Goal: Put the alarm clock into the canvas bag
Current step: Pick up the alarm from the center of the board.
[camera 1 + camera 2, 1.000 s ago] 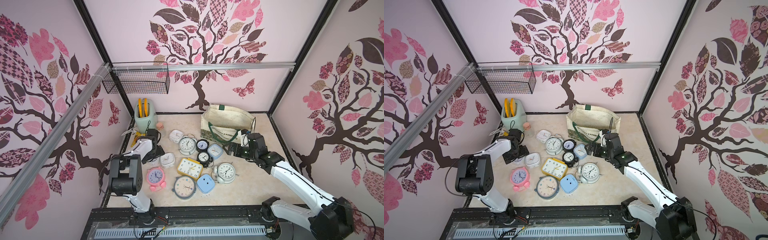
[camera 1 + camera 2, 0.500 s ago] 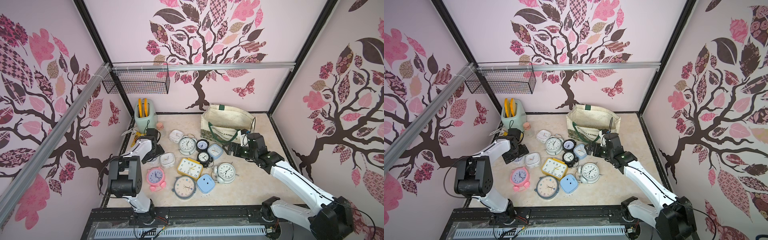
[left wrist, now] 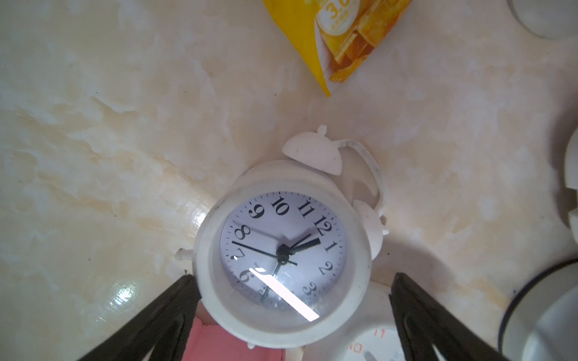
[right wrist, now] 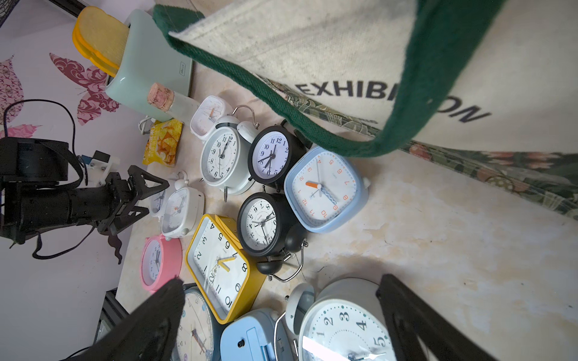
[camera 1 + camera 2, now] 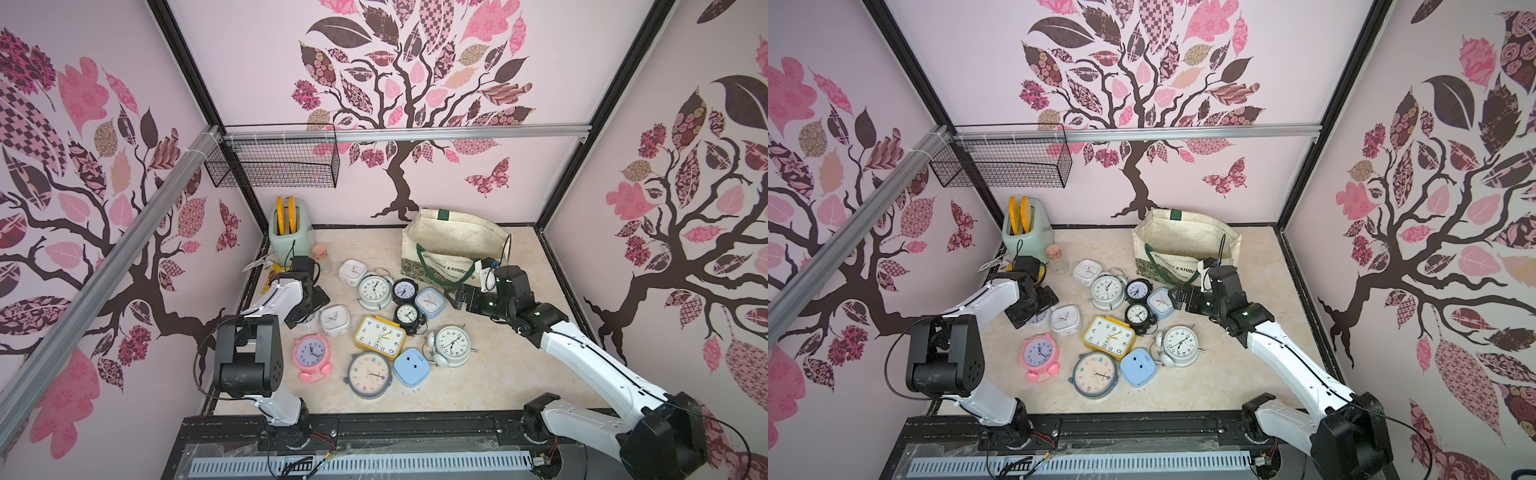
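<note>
Left wrist view: white alarm clock (image 3: 283, 259) between wide-apart left fingers (image 3: 156, 318).

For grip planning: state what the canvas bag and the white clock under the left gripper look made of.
Canvas bag: coarse woven cloth, matte; weave shows. White clock: likely plastic or painted metal, matte, scuffed; glossy clear lens with glare.

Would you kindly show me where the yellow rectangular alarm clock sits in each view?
Top view: yellow alarm clock, mid-cluster.
Top view: yellow alarm clock, mid-cluster.
Left wrist: not in it.
Right wrist: lower middle.
Landmark: black twin-bell clock right beside it.
</note>
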Robot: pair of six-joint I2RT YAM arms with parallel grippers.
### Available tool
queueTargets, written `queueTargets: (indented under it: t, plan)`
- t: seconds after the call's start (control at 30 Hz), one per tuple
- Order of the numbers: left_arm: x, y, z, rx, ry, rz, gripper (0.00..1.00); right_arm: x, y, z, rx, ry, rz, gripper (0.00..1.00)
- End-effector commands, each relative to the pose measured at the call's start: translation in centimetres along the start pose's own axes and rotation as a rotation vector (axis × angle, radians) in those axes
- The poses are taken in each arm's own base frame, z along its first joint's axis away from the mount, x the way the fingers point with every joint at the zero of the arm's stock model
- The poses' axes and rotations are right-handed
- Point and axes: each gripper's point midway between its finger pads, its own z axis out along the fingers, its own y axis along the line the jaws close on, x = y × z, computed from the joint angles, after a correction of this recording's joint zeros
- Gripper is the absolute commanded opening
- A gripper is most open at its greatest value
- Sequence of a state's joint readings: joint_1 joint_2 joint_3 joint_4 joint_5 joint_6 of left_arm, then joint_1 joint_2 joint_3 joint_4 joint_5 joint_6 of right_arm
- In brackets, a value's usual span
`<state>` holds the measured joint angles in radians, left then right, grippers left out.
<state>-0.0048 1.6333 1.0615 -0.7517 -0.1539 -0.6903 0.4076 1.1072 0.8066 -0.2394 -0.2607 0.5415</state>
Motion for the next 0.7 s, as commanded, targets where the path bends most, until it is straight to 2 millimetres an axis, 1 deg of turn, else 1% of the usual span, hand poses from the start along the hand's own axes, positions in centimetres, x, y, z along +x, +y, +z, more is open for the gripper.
queueTargets:
  t: [0.0,0.27,0.37,0.53,0.67]
  plan:
    - [1.4,0.6,1.5,-0.017,0.051,-0.047,0.98,0.1,0.4,0.4,-0.02,0.011,-0.002,1.0]
    - [1.4,1.1,2.5,-0.023,0.07,-0.108,0.98,0.4,0.3,0.6,-0.022,0.021,-0.006,1.0]
    - [1.3,1.5,2.7,-0.035,0.067,-0.129,0.95,0.5,0.3,0.7,-0.023,0.025,-0.005,1.0]
    - [0.8,1.7,2.4,-0.037,0.039,-0.142,0.91,0.5,0.3,0.7,-0.025,0.029,-0.004,1.0]
    - [0.5,1.9,2.1,-0.04,0.025,-0.145,0.85,0.5,0.2,0.9,-0.024,0.03,-0.006,1.0]
